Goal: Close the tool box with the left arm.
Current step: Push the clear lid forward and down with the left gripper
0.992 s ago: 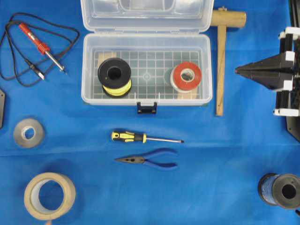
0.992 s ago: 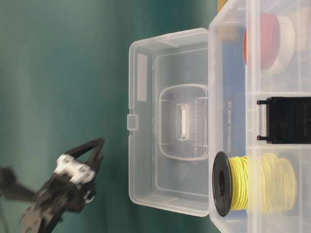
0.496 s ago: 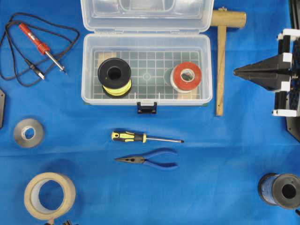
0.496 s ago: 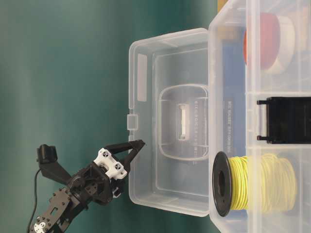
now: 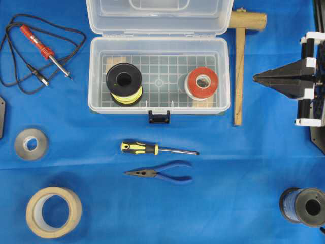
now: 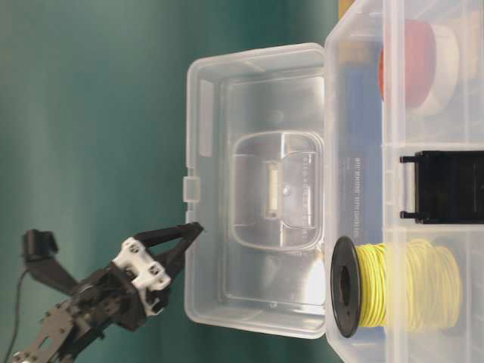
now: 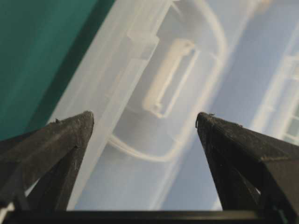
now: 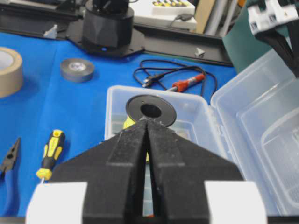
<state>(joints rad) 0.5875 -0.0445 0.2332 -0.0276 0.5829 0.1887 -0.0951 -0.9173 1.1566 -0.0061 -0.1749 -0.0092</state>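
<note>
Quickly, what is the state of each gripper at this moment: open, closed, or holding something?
Left gripper: open, jaws wide apart at the rim of the tool box lid, holding nothing.
Right gripper: closed, empty, away from the box.

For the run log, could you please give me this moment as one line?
tool box: lid open | left gripper: open, at lid's free edge | right gripper: shut, parked beside box | contents: yellow spool, red spool

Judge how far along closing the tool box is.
Done: the left end effector, open, is at the lid's free edge, its tips either side of the rim. In hand: the push looks under way, as the lid stands upright. Left: swinging it down onto the tool box and meeting the latch.
</note>
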